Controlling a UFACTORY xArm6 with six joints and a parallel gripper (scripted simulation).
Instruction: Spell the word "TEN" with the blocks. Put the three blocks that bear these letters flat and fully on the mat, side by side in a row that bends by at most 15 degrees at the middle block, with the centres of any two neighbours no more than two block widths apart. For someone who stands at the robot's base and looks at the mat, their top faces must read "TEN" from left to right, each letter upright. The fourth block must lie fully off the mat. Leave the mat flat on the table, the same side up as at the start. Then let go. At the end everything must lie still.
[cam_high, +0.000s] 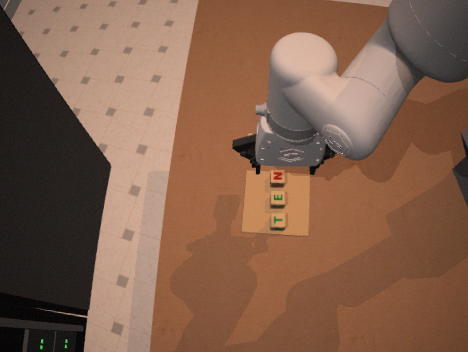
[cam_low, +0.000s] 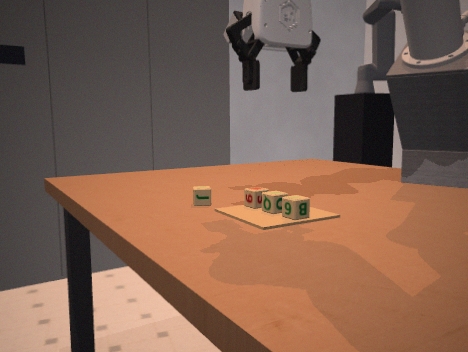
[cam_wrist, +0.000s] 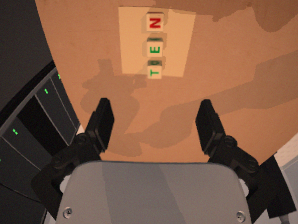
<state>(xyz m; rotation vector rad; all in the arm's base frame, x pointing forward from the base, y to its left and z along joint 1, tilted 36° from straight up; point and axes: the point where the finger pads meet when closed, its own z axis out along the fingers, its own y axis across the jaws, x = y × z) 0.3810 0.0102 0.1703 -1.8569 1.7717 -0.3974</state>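
Three blocks, T (cam_high: 278, 220), E (cam_high: 278, 199) and N (cam_high: 277, 176), sit in a row on your mat (cam_high: 298, 220); the fourth (cam_low: 202, 195) rests on the desk (cam_low: 150, 235), and your hand (cam_low: 275, 79) hangs spread and empty above.

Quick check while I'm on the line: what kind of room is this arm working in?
Probably a lab or equipment room, not a home. A plain wooden table stands on a tiled floor, beside a dark cabinet with green indicator lights and bare grey wall panels. The only work items are lettered blocks on a mat.
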